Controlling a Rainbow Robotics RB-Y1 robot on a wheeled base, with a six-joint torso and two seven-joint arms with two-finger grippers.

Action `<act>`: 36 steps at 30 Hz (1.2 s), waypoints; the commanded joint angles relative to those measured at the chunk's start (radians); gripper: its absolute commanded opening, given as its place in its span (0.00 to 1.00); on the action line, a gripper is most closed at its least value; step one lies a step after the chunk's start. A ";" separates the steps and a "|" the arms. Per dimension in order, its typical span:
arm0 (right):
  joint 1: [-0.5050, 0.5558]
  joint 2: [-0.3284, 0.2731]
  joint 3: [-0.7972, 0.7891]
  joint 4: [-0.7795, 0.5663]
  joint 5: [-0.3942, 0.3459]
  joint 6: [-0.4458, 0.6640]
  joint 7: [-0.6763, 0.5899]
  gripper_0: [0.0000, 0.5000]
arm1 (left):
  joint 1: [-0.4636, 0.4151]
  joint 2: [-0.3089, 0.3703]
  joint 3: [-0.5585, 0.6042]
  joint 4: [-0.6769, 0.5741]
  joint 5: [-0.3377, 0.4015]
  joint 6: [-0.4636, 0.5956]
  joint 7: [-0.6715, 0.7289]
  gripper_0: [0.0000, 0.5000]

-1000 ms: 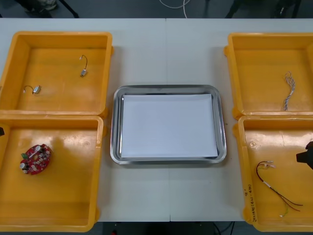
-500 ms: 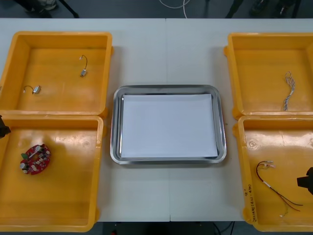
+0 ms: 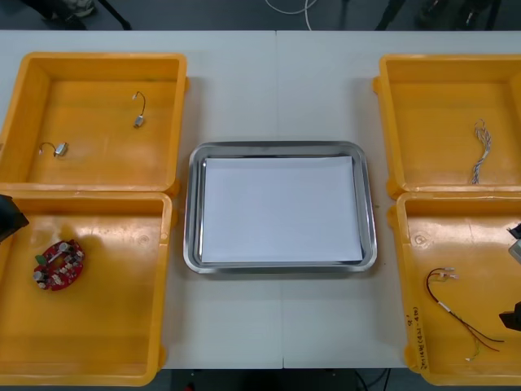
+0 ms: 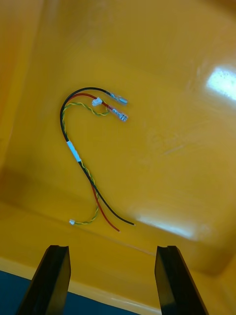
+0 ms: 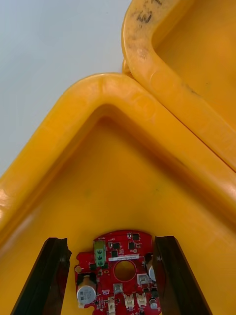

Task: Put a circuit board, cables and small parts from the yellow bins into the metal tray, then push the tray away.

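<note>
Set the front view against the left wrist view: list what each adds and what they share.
Front view adds the metal tray, small metal parts, twisted cable, red-and-yellow cable and the right tool at the near-right bin. Left wrist view adds the left tool's open fingers flanking the red circuit board. Shared: that board in the near-left yellow bin.

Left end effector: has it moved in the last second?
Yes. The left end effector has come further in over the near-left yellow bin, toward the circuit board.
</note>
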 commanded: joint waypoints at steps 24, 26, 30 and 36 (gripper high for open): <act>-0.076 -0.032 0.238 0.061 0.097 -0.174 0.360 1.00 | 0.154 -0.127 -0.081 0.003 -0.078 -0.203 0.083 1.00; -0.102 -0.032 0.267 0.076 0.104 -0.186 0.355 1.00 | 0.159 -0.135 -0.082 0.003 -0.079 -0.209 0.080 1.00; -0.145 -0.032 0.309 0.101 0.123 -0.192 0.349 1.00 | 0.174 -0.146 -0.090 0.003 -0.082 -0.223 0.075 1.00; -0.186 -0.032 0.330 0.142 0.123 -0.194 0.350 1.00 | 0.183 -0.149 -0.096 0.003 -0.089 -0.230 0.071 1.00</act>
